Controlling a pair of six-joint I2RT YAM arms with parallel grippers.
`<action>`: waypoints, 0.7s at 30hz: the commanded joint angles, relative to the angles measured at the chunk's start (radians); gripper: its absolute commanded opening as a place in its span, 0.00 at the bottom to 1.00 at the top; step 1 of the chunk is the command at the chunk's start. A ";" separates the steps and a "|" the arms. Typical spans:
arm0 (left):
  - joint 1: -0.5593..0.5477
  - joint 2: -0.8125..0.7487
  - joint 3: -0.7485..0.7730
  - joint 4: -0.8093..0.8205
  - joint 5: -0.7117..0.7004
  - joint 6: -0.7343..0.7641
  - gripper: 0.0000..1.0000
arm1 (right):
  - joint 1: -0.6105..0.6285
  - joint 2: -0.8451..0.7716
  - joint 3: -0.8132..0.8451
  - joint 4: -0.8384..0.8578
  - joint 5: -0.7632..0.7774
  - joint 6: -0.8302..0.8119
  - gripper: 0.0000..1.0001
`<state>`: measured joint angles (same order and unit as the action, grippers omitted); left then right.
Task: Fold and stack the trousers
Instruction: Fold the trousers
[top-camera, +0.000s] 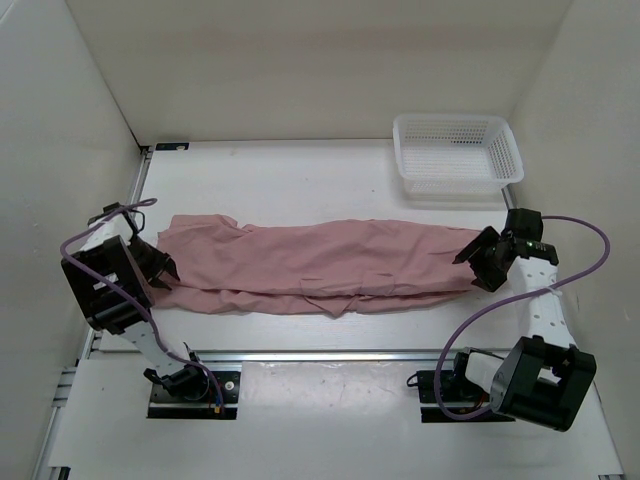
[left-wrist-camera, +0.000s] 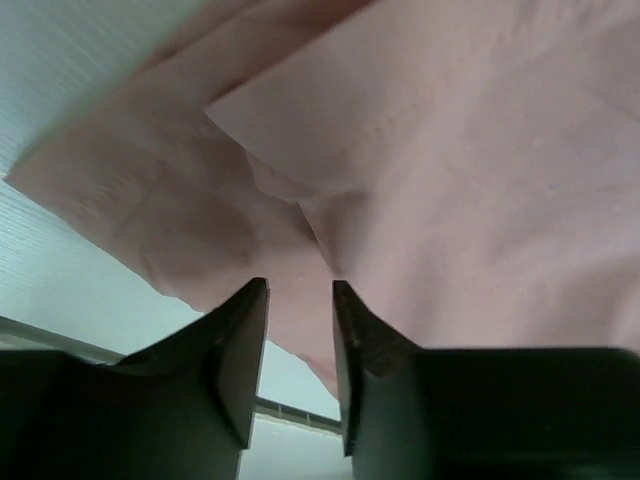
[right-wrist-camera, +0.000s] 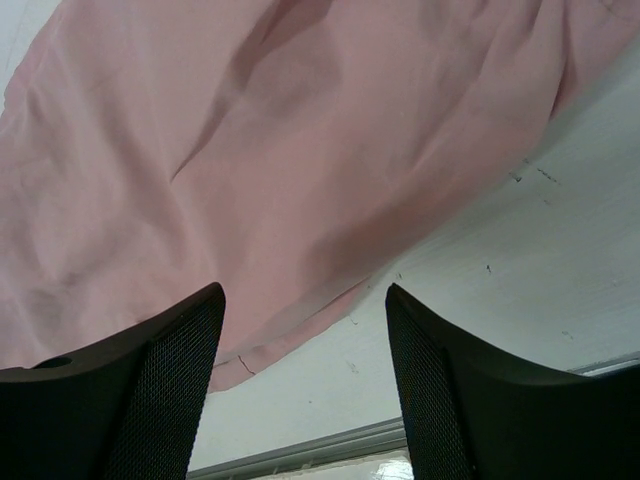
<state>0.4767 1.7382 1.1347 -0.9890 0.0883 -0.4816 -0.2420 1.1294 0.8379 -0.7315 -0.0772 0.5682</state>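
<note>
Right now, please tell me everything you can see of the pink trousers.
The trousers are dusty pink, of thin, wrinkled cloth. They lie flat on the white table, stretched long from left to right. The left gripper and right gripper stand at the two ends, jaws apart; whether they touch the cloth I cannot tell.

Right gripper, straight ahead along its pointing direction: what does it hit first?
Most likely the trousers. The right gripper, jaws open and empty, points at their end lying on the table. Depth is unclear, so the exact spot is a guess.
</note>
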 joint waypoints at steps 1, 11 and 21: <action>0.002 -0.003 0.043 0.016 -0.068 -0.021 0.42 | -0.002 0.007 0.043 0.030 -0.038 -0.013 0.71; -0.009 -0.012 0.085 0.016 -0.090 -0.022 0.63 | -0.002 0.007 0.023 0.030 -0.049 -0.022 0.71; -0.052 0.070 0.129 0.036 -0.102 -0.043 0.69 | -0.002 -0.011 0.013 0.030 -0.049 -0.022 0.71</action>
<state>0.4515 1.8122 1.2327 -0.9741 0.0090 -0.5083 -0.2420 1.1378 0.8417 -0.7223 -0.1097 0.5648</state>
